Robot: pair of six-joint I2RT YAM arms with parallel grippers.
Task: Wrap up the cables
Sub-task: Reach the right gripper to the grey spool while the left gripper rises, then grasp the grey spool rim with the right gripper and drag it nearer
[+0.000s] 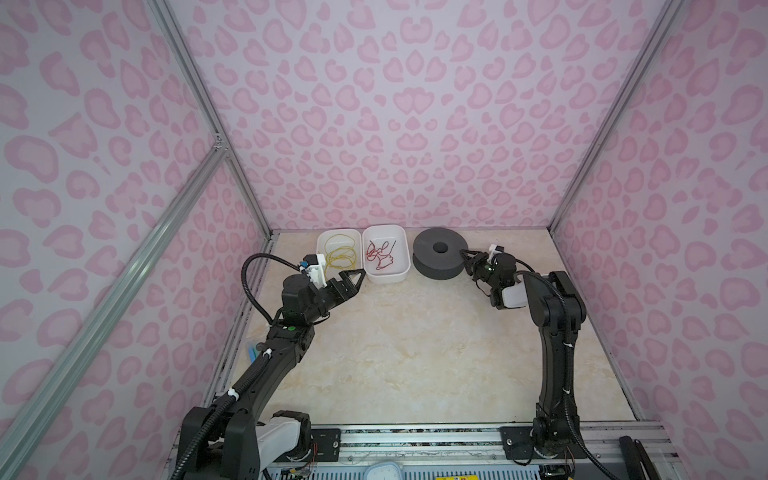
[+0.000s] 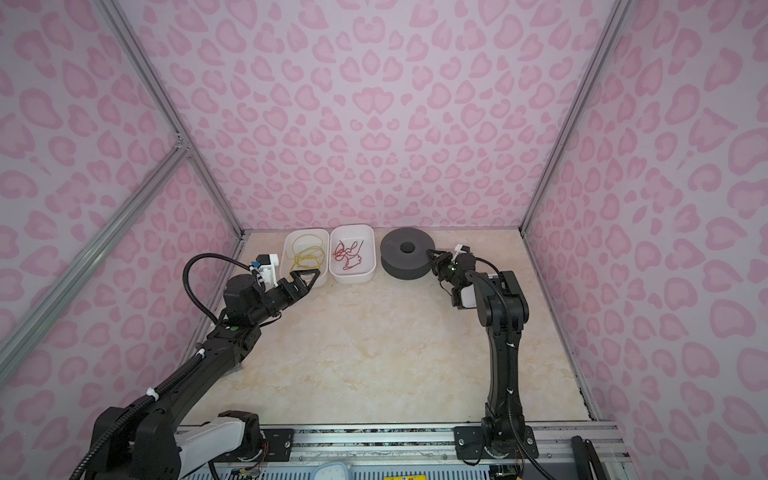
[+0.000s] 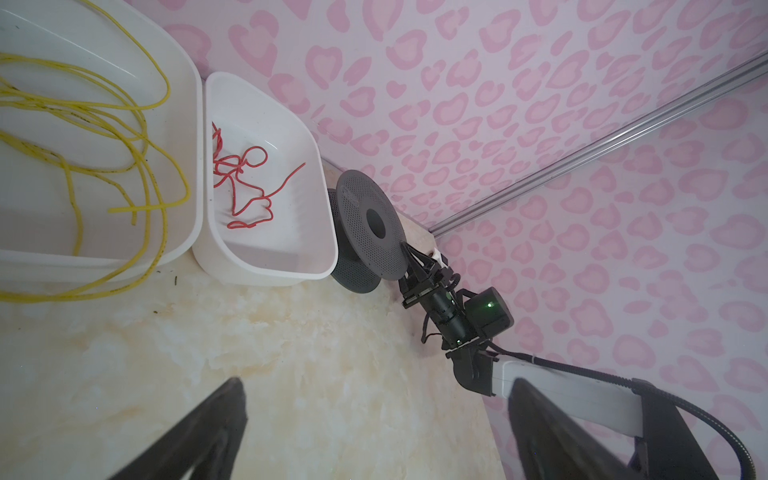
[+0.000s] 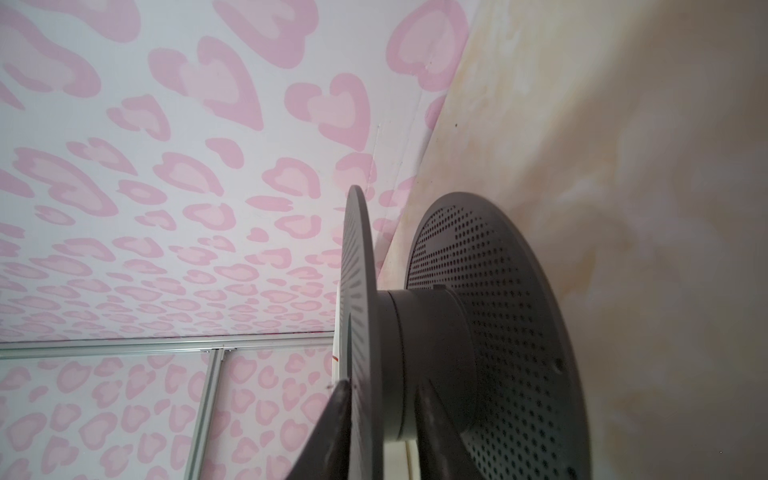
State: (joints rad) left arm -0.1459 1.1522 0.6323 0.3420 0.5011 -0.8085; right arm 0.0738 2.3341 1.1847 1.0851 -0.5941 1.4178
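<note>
Cables [image 1: 343,255], hair-thin yellow wire, look light, limp and springy, likely to slip; best pinched near a free end. Left gripper [image 1: 353,276] hangs spread wide at the near rim of their left white tray [image 1: 319,245], where they lie looped. Far right, right gripper [image 1: 462,252] straddles a flange of the grey spool [image 1: 436,266]; clamped or not, I cannot tell

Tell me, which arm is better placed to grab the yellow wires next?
Left. Its open left gripper hovers at the white bin holding the yellow cables; the right gripper straddles the rim of the grey spool.
</note>
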